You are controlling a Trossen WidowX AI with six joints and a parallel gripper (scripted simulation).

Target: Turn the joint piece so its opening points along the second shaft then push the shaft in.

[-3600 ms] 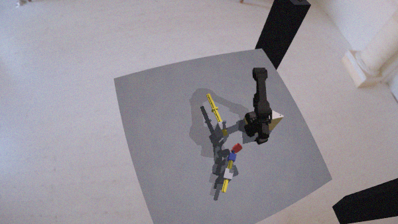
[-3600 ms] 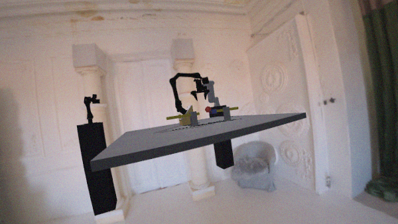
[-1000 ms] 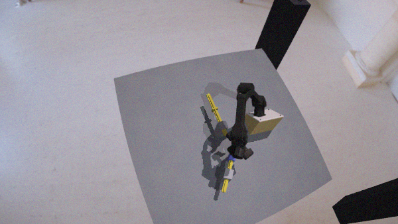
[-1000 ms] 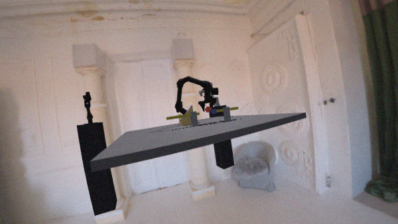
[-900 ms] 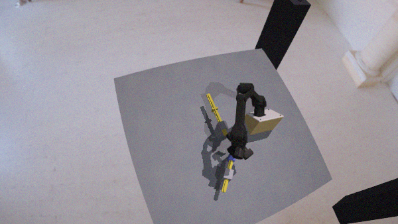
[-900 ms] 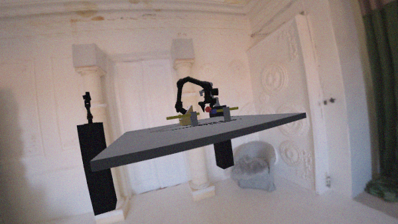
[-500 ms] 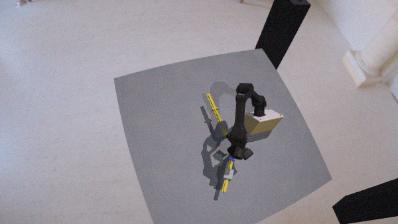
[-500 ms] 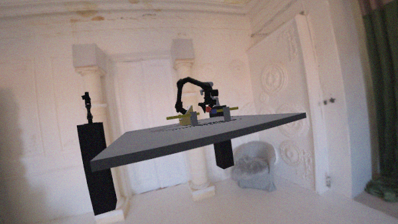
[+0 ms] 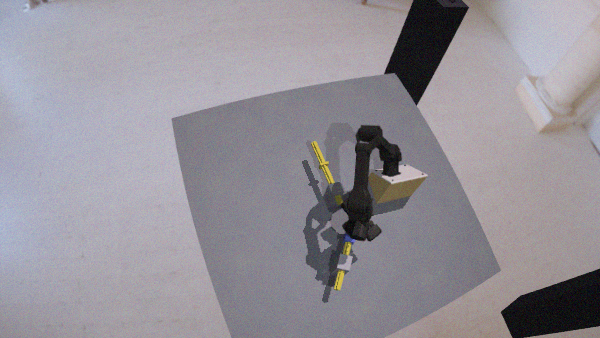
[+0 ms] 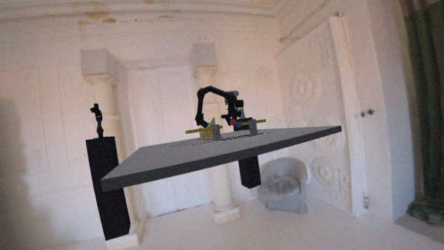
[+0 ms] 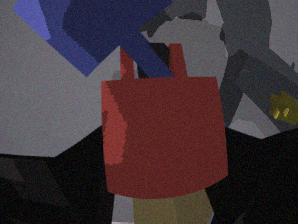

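The red joint piece (image 11: 165,135) (image 10: 232,122) hangs by its prongs from the blue fork (image 11: 110,30) (image 10: 238,124) (image 9: 349,239) on the end of the first yellow shaft (image 9: 338,281) (image 10: 261,120). That shaft runs through a grey block (image 9: 345,263) (image 10: 253,127). My gripper (image 11: 150,120) is shut on the joint piece, one black finger against each side; the arm hides the piece in the top view. The joint's opening is hidden. The second yellow shaft (image 9: 319,154) (image 10: 194,131) lies at an angle to the first in its own block (image 10: 216,132), its near end apart from the joint piece.
The tan arm base (image 9: 397,189) (image 10: 206,135) (image 11: 172,212) stands beside the shafts. A small cross collar (image 9: 324,163) sits on the second shaft. The grey table (image 9: 240,150) (image 10: 174,155) carries everything. Black pillars (image 9: 425,45) (image 10: 107,185) stand beyond its edges.
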